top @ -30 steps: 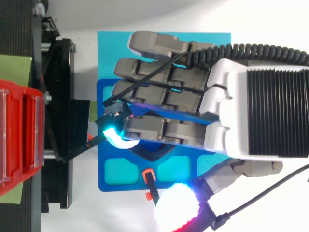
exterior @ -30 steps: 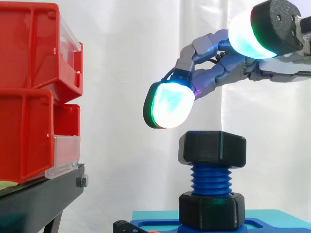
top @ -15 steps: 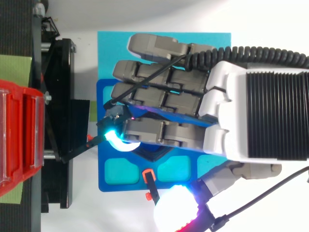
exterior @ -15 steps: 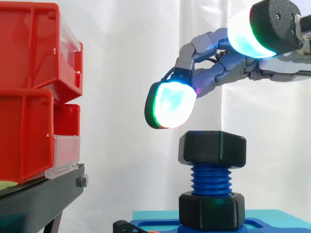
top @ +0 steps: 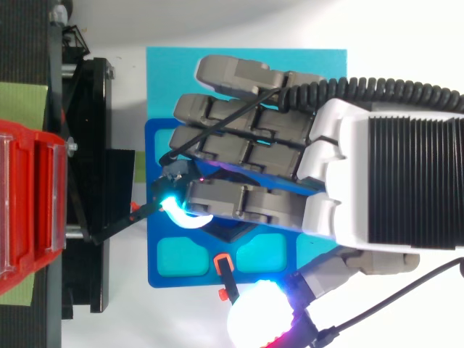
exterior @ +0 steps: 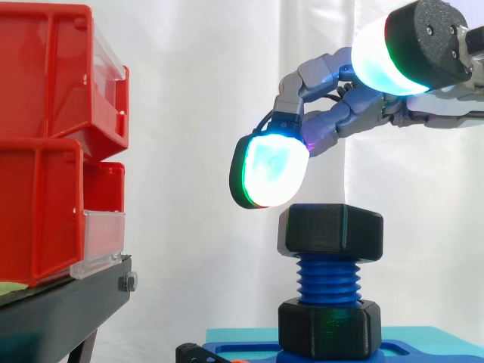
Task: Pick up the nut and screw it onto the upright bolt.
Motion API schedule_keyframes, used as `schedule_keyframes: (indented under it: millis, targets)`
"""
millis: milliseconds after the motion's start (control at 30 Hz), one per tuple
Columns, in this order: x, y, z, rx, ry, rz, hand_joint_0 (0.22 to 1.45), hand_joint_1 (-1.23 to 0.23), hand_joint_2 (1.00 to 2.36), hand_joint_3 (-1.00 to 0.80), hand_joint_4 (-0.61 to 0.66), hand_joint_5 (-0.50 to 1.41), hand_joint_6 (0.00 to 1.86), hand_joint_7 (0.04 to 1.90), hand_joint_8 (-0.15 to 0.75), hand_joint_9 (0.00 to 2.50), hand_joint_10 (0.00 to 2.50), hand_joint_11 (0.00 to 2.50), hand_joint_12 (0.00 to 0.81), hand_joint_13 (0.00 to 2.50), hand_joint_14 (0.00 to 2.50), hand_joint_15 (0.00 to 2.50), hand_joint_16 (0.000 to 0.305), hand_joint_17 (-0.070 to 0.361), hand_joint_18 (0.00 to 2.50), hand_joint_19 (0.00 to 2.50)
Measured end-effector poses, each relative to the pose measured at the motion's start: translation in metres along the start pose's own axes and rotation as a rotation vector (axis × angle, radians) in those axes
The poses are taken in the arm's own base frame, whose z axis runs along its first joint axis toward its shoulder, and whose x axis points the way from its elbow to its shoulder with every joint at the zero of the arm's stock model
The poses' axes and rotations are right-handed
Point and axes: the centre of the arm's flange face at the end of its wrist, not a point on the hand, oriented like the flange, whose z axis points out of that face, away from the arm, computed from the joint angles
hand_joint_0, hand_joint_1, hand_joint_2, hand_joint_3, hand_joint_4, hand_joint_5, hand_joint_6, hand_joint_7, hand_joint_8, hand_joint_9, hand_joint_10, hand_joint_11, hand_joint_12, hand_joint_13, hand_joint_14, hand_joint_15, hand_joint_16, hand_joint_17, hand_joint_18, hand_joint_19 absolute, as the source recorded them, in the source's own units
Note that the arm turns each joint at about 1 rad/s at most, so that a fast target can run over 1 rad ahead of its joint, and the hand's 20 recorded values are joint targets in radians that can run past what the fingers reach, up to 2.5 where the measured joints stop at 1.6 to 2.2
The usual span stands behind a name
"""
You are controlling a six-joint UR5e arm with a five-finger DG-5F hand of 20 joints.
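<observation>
1. The black hex nut (exterior: 330, 231) sits on the top of the upright blue bolt (exterior: 329, 278), directly under my hand's (top: 406, 181) fingers.
2. Below the nut I can see several turns of bare thread, then a second black hex collar (exterior: 329, 327) at the bolt's foot, further beneath the hand.
3. The hand holds nothing. Its fingers reach out over the nut, loosely bent, with their tips turned downward.
4. The thumb is spread well away from the fingers, and its glowing pad (exterior: 382, 57) is high up near the wrist side in the side view.
5. One glowing fingertip pad (exterior: 271, 170), white with a green rim, hangs at the nut's upper edge on the side away from the wrist. It is very close to the nut, but I cannot tell whether it touches.
6. The bolt stands in a dark blue fixture plate (top: 154, 217) with lighter pockets, which rests on a light blue board (top: 174, 72). Both lie under the palm and fingers in the top view.
7. A small orange clip (top: 223, 262) sits on the plate's edge on the thumb side.
8. Beyond the fingertips, well apart from the hand, red bins (exterior: 45, 151) are stacked on a black stand (exterior: 60, 310).
9. A white curtain (exterior: 197, 113) hangs behind it all.
</observation>
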Motion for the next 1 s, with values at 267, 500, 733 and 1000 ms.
schedule_keyframes:
  millis: [267, 500, 733, 1000]
  targets:
    - [-0.001, 0.002, 0.002, -0.004, -0.017, -0.012, 0.52, -0.12, 1.0, -0.5, 0.28, -0.1, 0.5, 0.97, 0.275, 0.59, 0.0, 0.0, 0.35, 0.46, 0.0, 0.0, 0.043, 0.096, 0.24, 0.0]
    - [-0.004, 0.005, 0.006, -0.01, -0.054, -0.02, 0.52, -0.12, 1.0, -0.5, 0.28, -0.1, 0.5, 0.97, 0.275, 0.6, 0.0, 0.0, 0.349, 0.46, 0.0, 0.0, 0.043, 0.096, 0.25, 0.0]
    - [0.009, 0.006, 0.011, -0.01, -0.046, -0.038, 0.52, -0.12, 1.0, -0.5, 0.3, -0.1, 0.5, 0.97, 0.277, 0.6, 0.0, 0.0, 0.349, 0.47, 0.0, 0.0, 0.043, 0.096, 0.26, 0.0]
    - [0.018, 0.003, 0.021, -0.018, -0.012, -0.022, 0.52, -0.12, 1.0, -0.5, 0.3, -0.1, 0.5, 0.97, 0.28, 0.6, 0.0, 0.0, 0.349, 0.48, 0.0, 0.0, 0.043, 0.096, 0.27, 0.0]
